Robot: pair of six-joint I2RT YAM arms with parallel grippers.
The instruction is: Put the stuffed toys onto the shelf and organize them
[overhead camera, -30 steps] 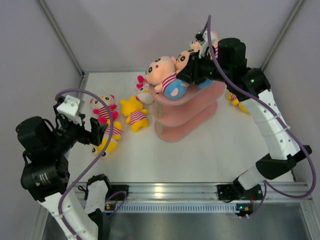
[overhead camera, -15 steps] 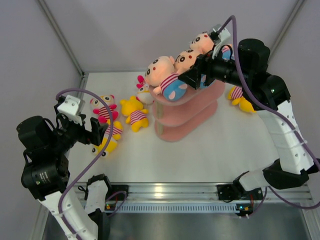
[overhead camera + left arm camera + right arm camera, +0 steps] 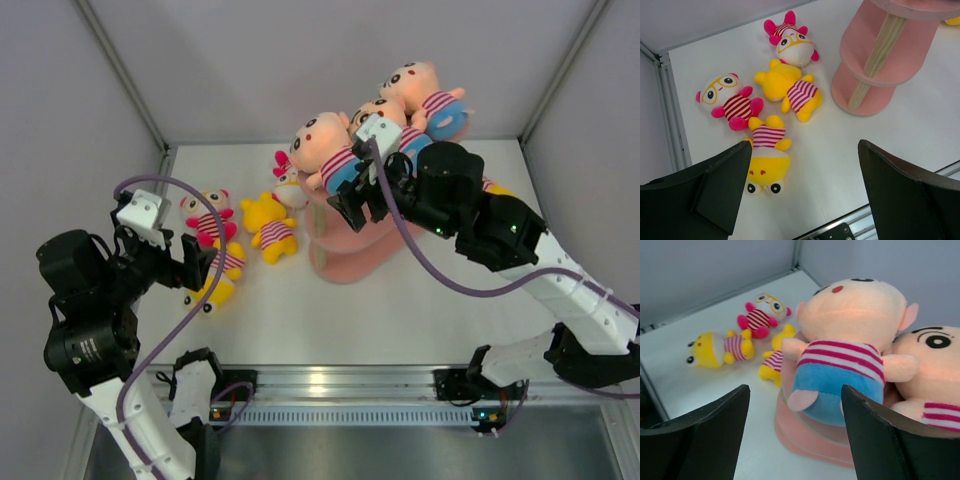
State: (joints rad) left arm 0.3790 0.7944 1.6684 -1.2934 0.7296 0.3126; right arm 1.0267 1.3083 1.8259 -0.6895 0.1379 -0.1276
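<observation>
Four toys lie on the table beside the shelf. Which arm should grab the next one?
Left. The left gripper hangs open over the yellow toy in that cluster. The right gripper is open too, but sits up by the peach dolls on the shelf.

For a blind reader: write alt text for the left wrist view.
Four striped-shirted toys lie on a white table: a yellow toy, a second yellow toy below it, a pink-eared toy and a pink-limbed toy, both bespectacled. The pink shelf stands at right; the open left claw frames the bottom.
</observation>
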